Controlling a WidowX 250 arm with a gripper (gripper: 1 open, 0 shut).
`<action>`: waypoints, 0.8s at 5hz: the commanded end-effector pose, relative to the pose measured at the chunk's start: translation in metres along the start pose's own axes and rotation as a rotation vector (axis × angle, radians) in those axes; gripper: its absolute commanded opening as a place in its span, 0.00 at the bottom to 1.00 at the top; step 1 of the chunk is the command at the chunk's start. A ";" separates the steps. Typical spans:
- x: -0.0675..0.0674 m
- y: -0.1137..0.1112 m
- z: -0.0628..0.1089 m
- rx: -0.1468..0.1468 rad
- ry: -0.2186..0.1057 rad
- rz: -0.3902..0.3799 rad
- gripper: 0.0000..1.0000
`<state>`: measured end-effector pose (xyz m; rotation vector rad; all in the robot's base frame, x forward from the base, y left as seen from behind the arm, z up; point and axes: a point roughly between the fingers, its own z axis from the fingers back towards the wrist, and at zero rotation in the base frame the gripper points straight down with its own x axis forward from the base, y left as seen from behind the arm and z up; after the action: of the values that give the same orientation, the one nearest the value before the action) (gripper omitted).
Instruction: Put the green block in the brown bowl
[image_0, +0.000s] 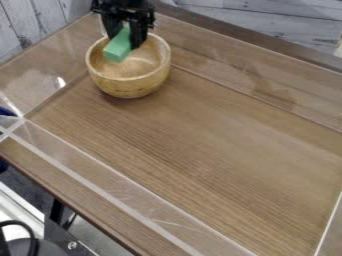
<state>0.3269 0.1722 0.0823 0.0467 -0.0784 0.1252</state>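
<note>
From my station I note the arm (126, 8) entering at the top edge: black, dark throughout the visible part. Its end looks narrow and angular, with small pale flecks on the black; finer detail is too blurred for me to record.

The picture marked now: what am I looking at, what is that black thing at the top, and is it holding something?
One fixed-looking camera looks down on a wooden tabletop. The black thing at the top edge is the end of a robot arm, mostly out of the picture: its gripper, which works like fingers. It grips a small green block. Below stands a round, light brown bowl. The block hangs over or just inside the bowl; from this single view I cannot tell which.
</note>
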 end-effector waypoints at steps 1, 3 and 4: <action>0.004 0.006 0.008 0.028 -0.034 0.001 0.00; 0.001 0.008 -0.012 0.031 0.003 -0.002 0.00; 0.000 0.008 -0.019 0.031 0.014 -0.004 0.00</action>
<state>0.3221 0.1751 0.0451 0.0497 -0.0102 0.1163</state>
